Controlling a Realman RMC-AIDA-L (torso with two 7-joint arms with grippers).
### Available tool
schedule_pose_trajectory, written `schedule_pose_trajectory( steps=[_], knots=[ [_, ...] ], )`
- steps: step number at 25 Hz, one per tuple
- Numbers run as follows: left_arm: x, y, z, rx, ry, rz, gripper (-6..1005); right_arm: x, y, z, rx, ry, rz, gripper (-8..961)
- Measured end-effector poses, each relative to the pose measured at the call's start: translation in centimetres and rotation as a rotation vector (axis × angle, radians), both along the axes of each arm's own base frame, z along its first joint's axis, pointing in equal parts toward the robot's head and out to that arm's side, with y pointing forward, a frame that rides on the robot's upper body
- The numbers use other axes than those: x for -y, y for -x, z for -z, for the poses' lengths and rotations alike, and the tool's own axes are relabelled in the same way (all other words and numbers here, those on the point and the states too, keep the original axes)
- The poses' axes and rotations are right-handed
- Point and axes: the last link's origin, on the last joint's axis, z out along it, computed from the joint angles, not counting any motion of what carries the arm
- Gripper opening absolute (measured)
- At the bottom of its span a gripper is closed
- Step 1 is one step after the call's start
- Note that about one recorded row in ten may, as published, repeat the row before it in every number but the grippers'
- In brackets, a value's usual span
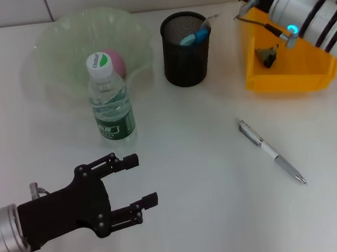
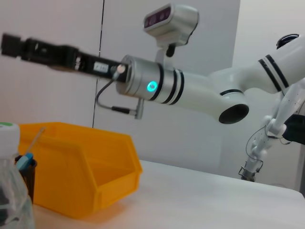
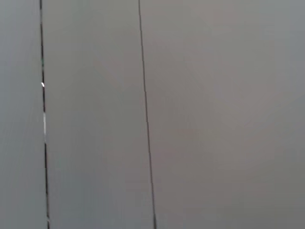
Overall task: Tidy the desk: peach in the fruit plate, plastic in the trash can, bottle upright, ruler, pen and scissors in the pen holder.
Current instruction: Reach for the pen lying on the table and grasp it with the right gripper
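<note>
The left gripper (image 1: 139, 180) hovers low over the near left of the white bench (image 1: 200, 217), its black fingers spread and holding nothing. Just beyond it a clear plastic bottle (image 1: 111, 101) stands upright and hides part of the pink peach (image 1: 115, 61), which lies in the translucent green plate (image 1: 61, 41). To the right is the black mesh holder (image 1: 185, 49) with a blue-handled thing inside, hard to make out. A silver pen (image 1: 271, 151) lies flat on the near right. In the yellow bin (image 1: 287, 68) at the far right rests a small dark scrap (image 1: 267, 56). The right arm (image 1: 299, 2) reaches over it; its gripper is cut off.
</note>
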Motion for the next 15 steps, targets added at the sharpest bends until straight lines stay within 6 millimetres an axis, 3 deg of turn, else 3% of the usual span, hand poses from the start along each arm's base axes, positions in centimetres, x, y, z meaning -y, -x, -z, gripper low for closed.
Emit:
schedule_pose_trajectory(
  steps=[3,6,7,9,11,12,15],
  knots=[
    [-0.1,0.1,0.0,-0.005,-0.002,-0.006,774,0.8,0.5,-1.6,-0.053,0.041,-0.019,756],
    [-0.1,0.1,0.1,-0.007,0.000,-0.013,774,1.3,2.3,-3.1,-0.042,0.076,-0.016,810],
    [0.0,0.2,0.1,-0.007,0.001,-0.015,774,1.8,3.8,-4.5,-0.027,0.108,0.001,825],
    [-0.1,0.2,0.1,-0.009,0.003,-0.018,774,2.1,4.5,-4.9,-0.014,0.146,0.015,824],
    [-0.1,0.2,0.1,-0.011,0.001,-0.020,775,2.8,6.1,-5.5,0.056,0.244,0.045,823],
    [-0.2,0.2,0.2,-0.012,0.001,-0.020,775,3.5,6.9,-5.7,0.173,0.349,0.107,823],
    [-0.4,0.2,0.3,-0.019,-0.001,-0.021,775,4.3,7.1,-5.6,0.306,0.460,0.197,822]
  ],
)
